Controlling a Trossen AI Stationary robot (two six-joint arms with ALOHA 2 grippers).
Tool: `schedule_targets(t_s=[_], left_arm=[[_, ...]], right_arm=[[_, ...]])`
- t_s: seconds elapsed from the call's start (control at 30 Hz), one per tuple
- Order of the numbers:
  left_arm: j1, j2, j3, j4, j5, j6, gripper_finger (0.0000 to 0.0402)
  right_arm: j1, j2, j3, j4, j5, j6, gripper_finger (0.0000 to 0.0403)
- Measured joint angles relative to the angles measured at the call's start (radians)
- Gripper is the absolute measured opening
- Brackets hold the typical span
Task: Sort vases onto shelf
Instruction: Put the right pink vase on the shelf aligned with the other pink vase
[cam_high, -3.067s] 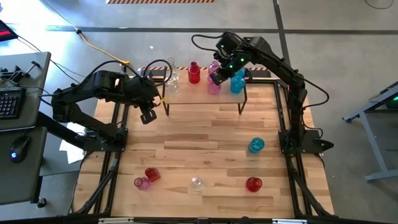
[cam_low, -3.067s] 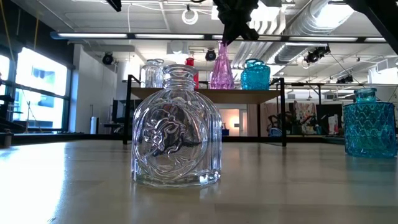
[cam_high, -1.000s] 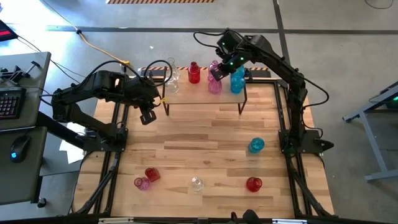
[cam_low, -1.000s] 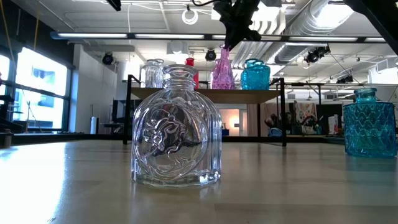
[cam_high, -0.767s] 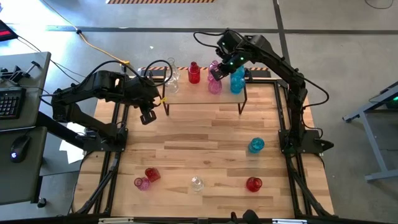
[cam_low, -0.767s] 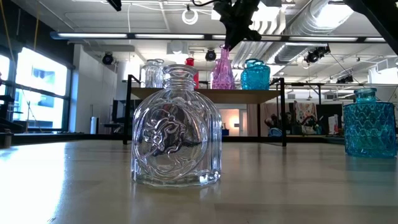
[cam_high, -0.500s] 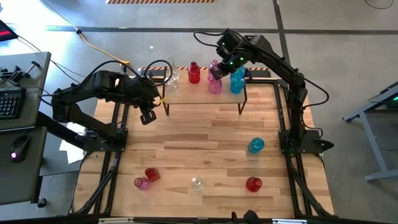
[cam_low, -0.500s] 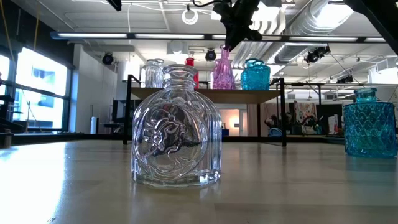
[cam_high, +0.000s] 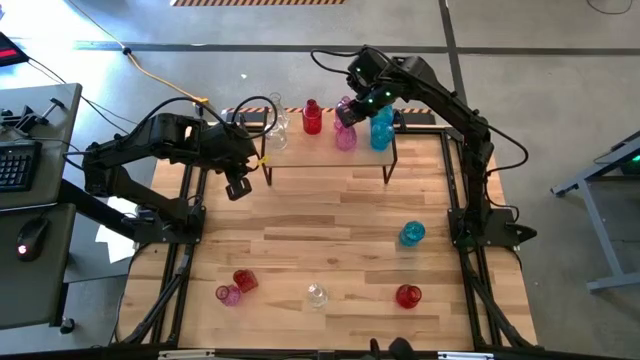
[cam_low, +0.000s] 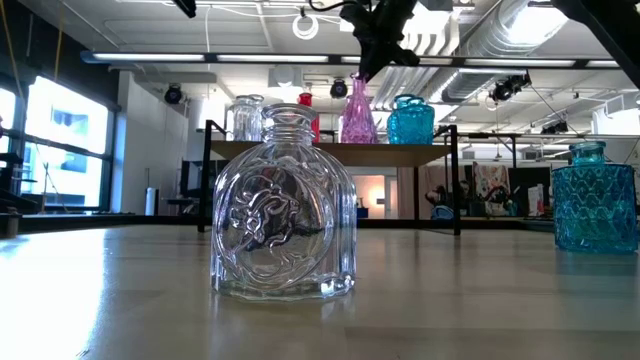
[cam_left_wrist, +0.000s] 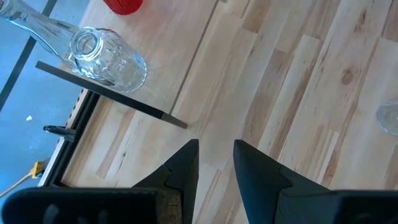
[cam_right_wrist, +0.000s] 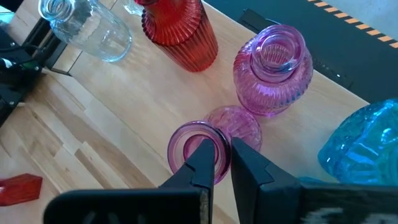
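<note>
**Pink vase at the shelf, five left to fetch**

The right end effector (cam_right_wrist: 219, 149) is down over the shelf (cam_low: 420, 153), its fingers drawn close together and pinching the rim of a pink vase (cam_right_wrist: 186, 149), one finger inside the mouth and one outside. The vase looks upright on the board, just beside a second pink vase (cam_right_wrist: 273, 62) and near a blue vase (cam_right_wrist: 367, 143). The left end effector (cam_left_wrist: 216, 149) hangs over the worktop (cam_high: 330, 210) by the shelf's left front leg, fingers slightly apart and holding nothing.

This reads as the placing step for the pink vase. The next move calls for letting go of the rim and lifting straight up, since the neighbours stand close enough to be knocked by a sideways pull.

On the shelf I count seven vases: two clear, one red, two pink and two blue. On the worktop I count five: a blue vase (cam_high: 412, 233) on the right, and along the near edge a red vase (cam_high: 407, 296), a clear vase (cam_high: 317, 294), and a red and a pink one lying close together at the left.
</note>
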Motion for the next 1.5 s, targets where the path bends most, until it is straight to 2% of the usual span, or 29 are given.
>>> schedule_targets(t_s=[0.5, 1.23, 1.5], left_arm=[[0.0, 0.0, 0.0, 0.0, 0.0, 0.0, 0.0091], [0.0, 0.0, 0.0, 0.0, 0.0, 0.0, 0.0091], [0.0, 0.0, 0.0, 0.0, 0.0, 0.0, 0.0091]], right_arm=[[-0.001, 0.005, 0.001, 0.004, 0.044, 0.017, 0.0017], [-0.01, 0.008, 0.001, 0.023, 0.025, 0.007, 0.0018], [-0.014, 0.008, 0.001, 0.014, 0.026, 0.007, 0.0068]])
